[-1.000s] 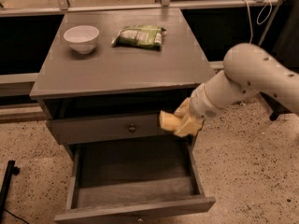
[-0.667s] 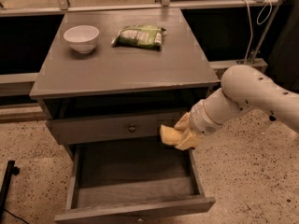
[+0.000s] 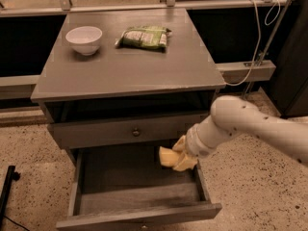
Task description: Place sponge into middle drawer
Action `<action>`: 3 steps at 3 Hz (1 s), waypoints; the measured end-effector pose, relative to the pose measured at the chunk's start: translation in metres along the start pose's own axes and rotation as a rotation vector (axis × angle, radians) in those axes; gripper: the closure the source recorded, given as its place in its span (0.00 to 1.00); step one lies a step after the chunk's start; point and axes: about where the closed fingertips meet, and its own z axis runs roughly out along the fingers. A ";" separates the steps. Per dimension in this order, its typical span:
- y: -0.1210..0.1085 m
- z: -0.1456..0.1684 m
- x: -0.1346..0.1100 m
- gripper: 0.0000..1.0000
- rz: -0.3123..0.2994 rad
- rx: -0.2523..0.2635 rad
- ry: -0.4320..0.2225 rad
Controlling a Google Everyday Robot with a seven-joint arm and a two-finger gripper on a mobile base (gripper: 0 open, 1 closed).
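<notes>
Lower than a moment ago, the gripper (image 3: 182, 154) is now hanging over the open middle drawer (image 3: 130, 179), having dropped from beside the knobbed drawer front (image 3: 110, 133) to just beneath it. It is clamping the sponge (image 3: 168, 157), which is sticking out to the gripper's left as a crumpled yellow lump, held in the air above the drawer's bare floor and not touching it. The white arm (image 3: 240, 124) is reaching in from the right and sloping down to the gripper, crossing the cabinet's right front corner. The drawer's right wall is lying just under the gripper, and its front board is sitting well below and nearer the camera. Far above and to the gripper's left, a white bowl (image 3: 84, 39) and a green snack bag (image 3: 144, 36) are resting apart on the table top (image 3: 130, 71).
</notes>
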 end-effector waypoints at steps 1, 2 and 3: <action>0.010 0.057 0.031 1.00 -0.017 0.037 0.056; -0.006 0.100 0.055 0.73 -0.031 0.150 0.131; -0.028 0.119 0.064 0.42 -0.029 0.261 0.143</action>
